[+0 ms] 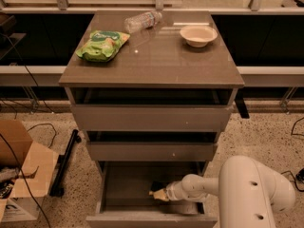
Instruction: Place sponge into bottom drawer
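Sponge half-hidden at gripper, bottom drawer

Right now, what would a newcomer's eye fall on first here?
The big white robot arm at lower right, its end effector inside the open bottom drawer, with the yellow sponge at its tip. Next, the green snack bag, plastic bottle and pale bowl on the cabinet top.

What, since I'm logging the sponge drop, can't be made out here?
Camera view: the tool in the grey-brown bottom drawer overlaps the small yellow-and-green foam sponge; contact with the drawer floor unclear.
Camera view, lower edge: cuts that drawer's front.
Camera view, shadow: hides both grey-brown upper drawers' insides.
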